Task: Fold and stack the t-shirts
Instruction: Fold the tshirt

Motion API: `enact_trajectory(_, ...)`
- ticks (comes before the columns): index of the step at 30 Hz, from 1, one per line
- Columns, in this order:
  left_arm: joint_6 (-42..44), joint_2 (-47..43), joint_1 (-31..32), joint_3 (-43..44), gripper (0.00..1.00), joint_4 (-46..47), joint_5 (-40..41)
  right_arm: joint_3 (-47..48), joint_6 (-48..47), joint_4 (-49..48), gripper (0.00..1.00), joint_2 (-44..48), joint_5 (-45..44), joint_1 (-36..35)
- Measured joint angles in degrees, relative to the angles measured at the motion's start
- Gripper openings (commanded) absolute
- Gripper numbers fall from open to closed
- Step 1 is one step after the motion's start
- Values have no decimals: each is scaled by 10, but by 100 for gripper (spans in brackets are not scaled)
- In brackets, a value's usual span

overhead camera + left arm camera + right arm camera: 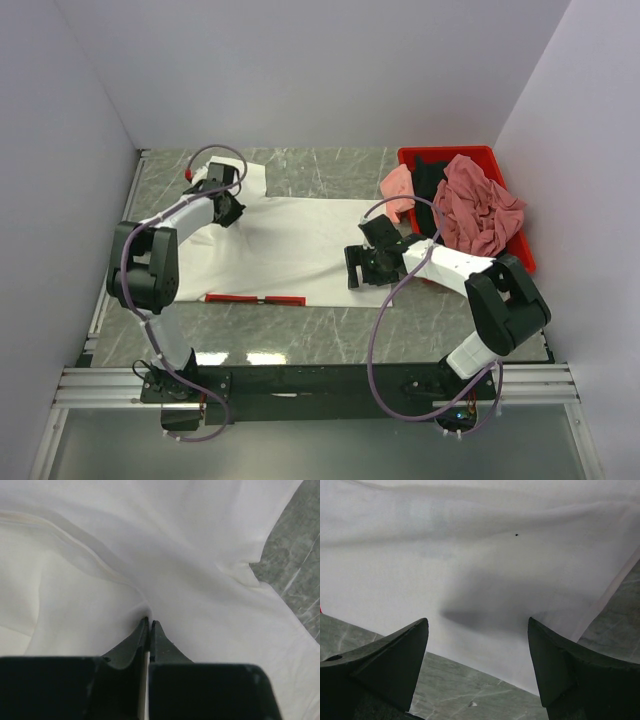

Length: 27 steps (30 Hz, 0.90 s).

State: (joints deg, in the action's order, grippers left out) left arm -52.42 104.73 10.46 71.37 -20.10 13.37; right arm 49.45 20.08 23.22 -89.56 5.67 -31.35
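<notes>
White t-shirt (290, 240) spread flat mid-worktop (330, 330); red strip (255, 298) at its near edge. Left pincer (150, 624) together, clamped on pinched fold of white t-shirt at its far-left part, cloth puckering at tips. Right pincer (477, 625) apart, holding nothing, over shirt's near-right edge, bare worktop beside it. Red bin (440, 151) at far right: dusty rose tee (480, 205) heaped inside, black tee (430, 180) beside it, light pink tee (398, 185) draped over left wall.

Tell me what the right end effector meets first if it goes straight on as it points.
Likely the white t-shirt: its edge lies right ahead of the open right end effector, though depth is unclear.
</notes>
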Motion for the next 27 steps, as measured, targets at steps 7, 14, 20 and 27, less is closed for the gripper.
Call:
enact_trajectory(7, 19, 33, 26, 26, 3, -10, 0, 0, 0, 0, 86, -4, -1, 0)
enact_trajectory(14, 40, 57, 45, 49, 1, -21, 3, 1, 0, 0, 86, -4, -1, 1)
enact_trajectory(20, 46, 60, 50, 56, 2, -25, 23, 1, 0, 0, 86, -4, -1, 1)
enact_trajectory(27, 50, 72, 49, 97, 74, -44, 57, 1, 0, 0, 86, -4, -1, 1)
